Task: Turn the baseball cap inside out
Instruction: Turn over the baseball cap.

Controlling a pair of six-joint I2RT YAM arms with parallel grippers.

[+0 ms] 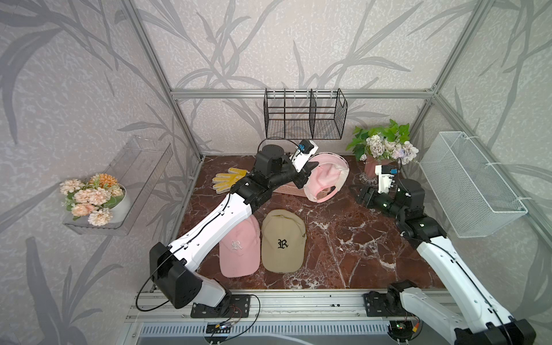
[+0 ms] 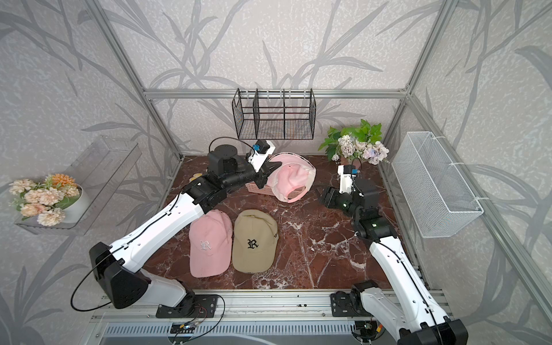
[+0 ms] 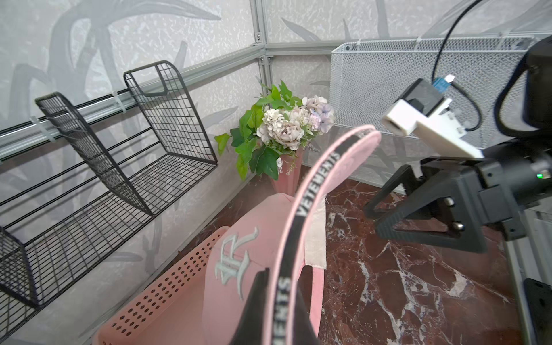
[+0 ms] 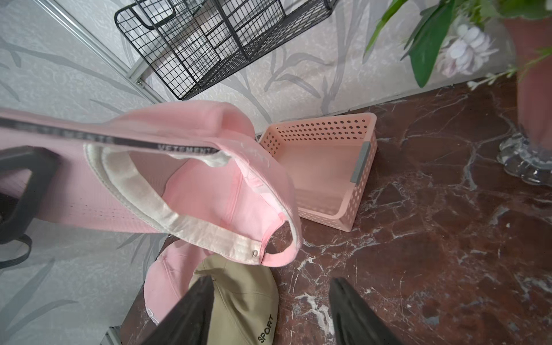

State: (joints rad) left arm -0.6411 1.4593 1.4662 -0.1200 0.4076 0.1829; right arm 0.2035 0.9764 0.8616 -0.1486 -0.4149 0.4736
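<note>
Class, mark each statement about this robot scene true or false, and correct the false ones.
1. The left gripper holds a pink cap above the table. True.
2. The right gripper grips the beige cap. False: its fingers stand open, holding nothing.
3. The beige cap lies in the pink basket. False: it lies outside the basket, on the table beside a second pink cap.
4. Both caps on the table show a letter R. True.
</note>
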